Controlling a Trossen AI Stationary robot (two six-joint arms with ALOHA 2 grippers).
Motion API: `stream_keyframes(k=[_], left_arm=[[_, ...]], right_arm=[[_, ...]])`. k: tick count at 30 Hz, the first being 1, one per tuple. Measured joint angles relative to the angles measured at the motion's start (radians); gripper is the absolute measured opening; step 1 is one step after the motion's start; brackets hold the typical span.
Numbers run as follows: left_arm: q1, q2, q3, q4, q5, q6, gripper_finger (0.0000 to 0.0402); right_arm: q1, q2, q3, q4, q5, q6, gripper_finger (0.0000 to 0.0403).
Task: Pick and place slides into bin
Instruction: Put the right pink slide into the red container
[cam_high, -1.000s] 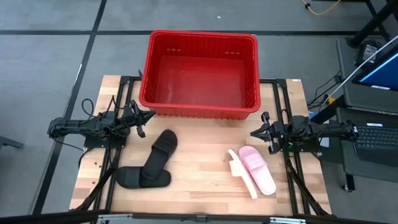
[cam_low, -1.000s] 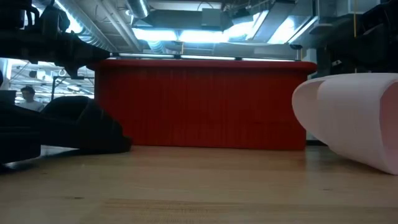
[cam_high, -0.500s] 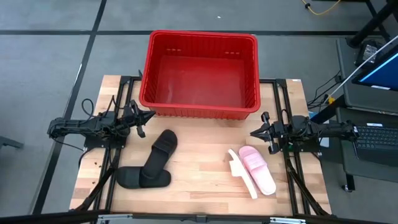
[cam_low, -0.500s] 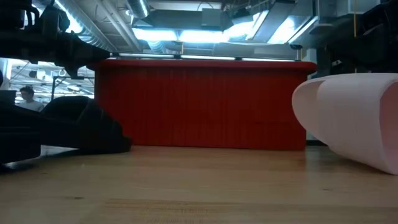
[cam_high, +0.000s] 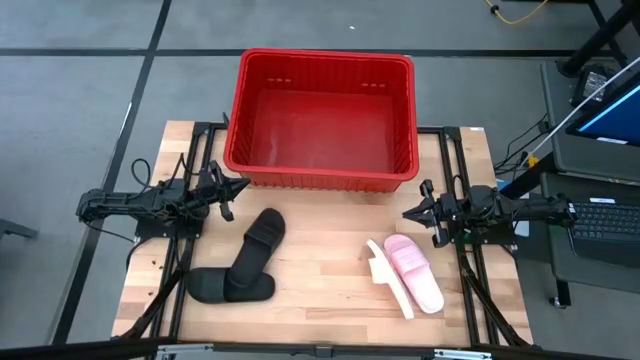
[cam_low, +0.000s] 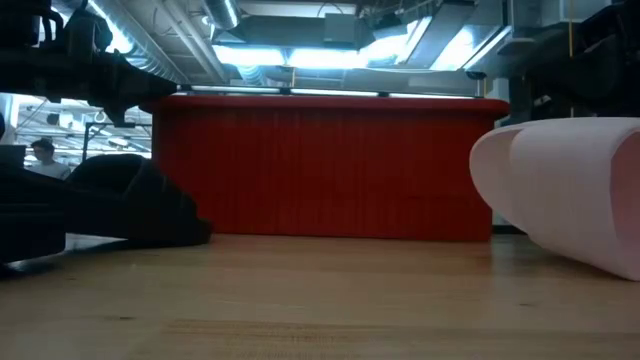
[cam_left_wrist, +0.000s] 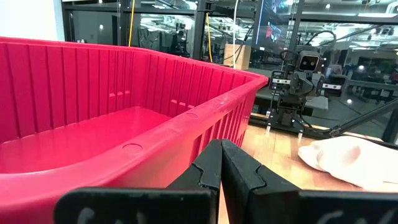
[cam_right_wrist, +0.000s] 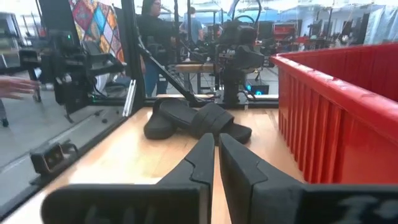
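On the table, unlabelled black slides (cam_high: 245, 268) and pink slides (cam_high: 406, 276) lie before the red bin (cam_high: 320, 170); left gripper (cam_high: 240, 186) and right gripper (cam_high: 408, 213) fingers pressed together.

Wooden bench (cam_high: 330, 300) carries red bin (cam_high: 322, 178) at far edge, crossed black slides (cam_high: 245, 268) left, pink slides (cam_high: 405, 275) right.

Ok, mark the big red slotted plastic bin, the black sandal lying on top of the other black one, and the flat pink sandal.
red slotted plastic bin (cam_high: 322, 181): high view, near rim.
upper matte black sandal (cam_high: 262, 240): high view, wide strap.
flat light pink sandal (cam_high: 408, 257): high view, strap.
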Motion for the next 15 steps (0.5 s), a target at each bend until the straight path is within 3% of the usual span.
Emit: stream_keyframes(k=[6,15], left_arm=[[0.0,0.0,0.0,0.0,0.0,0.0,0.0002],[0.0,0.0,0.0,0.0,0.0,-0.038,0.0002]], right_arm=[[0.0,0.0,0.0,0.001,0.052,0.038,0.0028],[0.0,0.0,0.0,-0.012,0.068,0.26,0.0027]])
